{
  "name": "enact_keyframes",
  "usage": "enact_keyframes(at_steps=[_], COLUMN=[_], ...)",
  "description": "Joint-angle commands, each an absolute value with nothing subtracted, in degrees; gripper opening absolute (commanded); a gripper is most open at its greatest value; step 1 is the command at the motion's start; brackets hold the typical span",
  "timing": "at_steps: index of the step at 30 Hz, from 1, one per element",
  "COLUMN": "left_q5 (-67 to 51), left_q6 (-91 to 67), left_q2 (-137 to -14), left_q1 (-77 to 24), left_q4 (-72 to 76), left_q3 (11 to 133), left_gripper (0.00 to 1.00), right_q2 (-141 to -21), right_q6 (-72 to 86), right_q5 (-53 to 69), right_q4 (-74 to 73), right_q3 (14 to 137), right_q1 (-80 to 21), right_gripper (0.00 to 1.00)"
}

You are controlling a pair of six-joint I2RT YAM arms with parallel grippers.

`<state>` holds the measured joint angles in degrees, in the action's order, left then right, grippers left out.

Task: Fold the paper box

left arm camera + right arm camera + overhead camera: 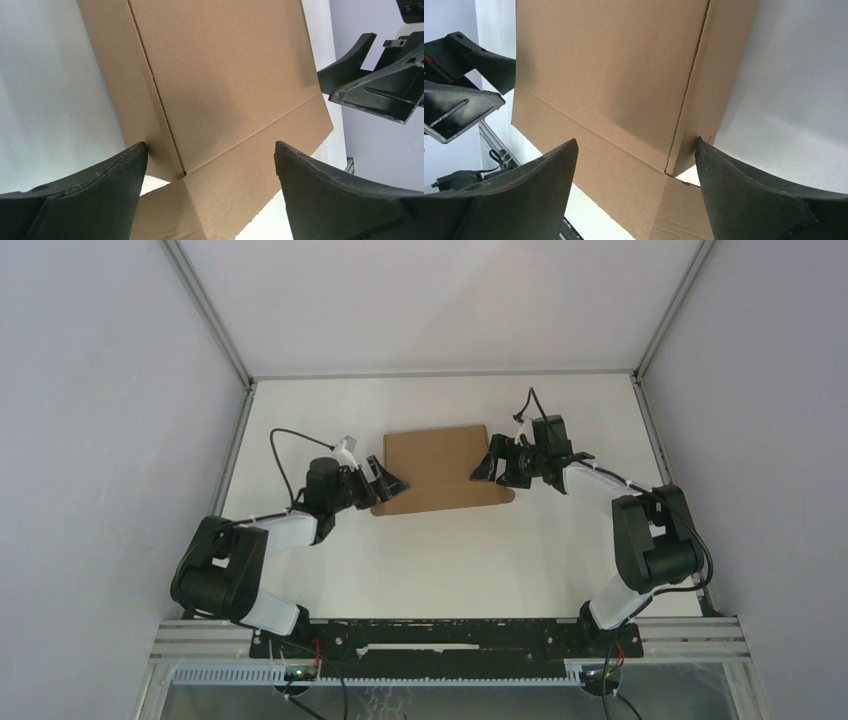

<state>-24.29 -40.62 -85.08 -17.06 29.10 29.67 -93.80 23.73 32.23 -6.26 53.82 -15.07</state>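
At the left gripper (388,478): spread as wide as possible, gripping nothing, poised at the near left corner of the paper box (440,465). At the right gripper (490,462): likewise wide open and empty, at the box's right edge. Contact between fingertips and cardboard: not possible to judge from either wrist view.

Just ahead of each gripper: a narrow side flap along a crease, plus a wider strip across the box's near edge, with a small slit at the meeting of the two creases. Under the box: the white tabletop (440,570), with the box lying flat on it, by the look of it, between the two grippers.

Probably light, stiff across the panels, willing to bend only at the scored lines. Smooth, and liable to slide if pushed from one side alone. Best taken by a flap's free edge close to its crease, with the opposite side braced.

Count: one box, two grippers, two arms.
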Motion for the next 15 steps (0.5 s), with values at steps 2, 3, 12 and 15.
enact_keyframes(at_steps=[2, 3, 12, 15], left_q5=[-27.11, -27.15, -28.2, -28.55], left_q6=[-41.95, -41.85, -41.31, -40.99], left_q2=[-79.82, -79.21, -74.75, -72.96], left_q1=[-18.3, -18.33, -18.35, -18.28], left_q4=[29.28, 28.54, 21.58, 18.83], left_q3=[30.0, 30.3, 33.49, 34.67], left_gripper=[1.0, 1.0, 1.0, 1.0], right_q2=[-88.94, -88.6, -85.94, -84.8], right_q6=[23.6, 23.47, 23.67, 23.98], right_q5=[35.38, 35.46, 36.82, 37.45], right_q4=[-5.16, -5.34, -7.23, -7.76], right_q3=[53.92, 53.96, 53.94, 53.96], right_q1=[-16.44, -16.4, -16.35, -16.3], right_gripper=[0.95, 0.95, 0.95, 0.95])
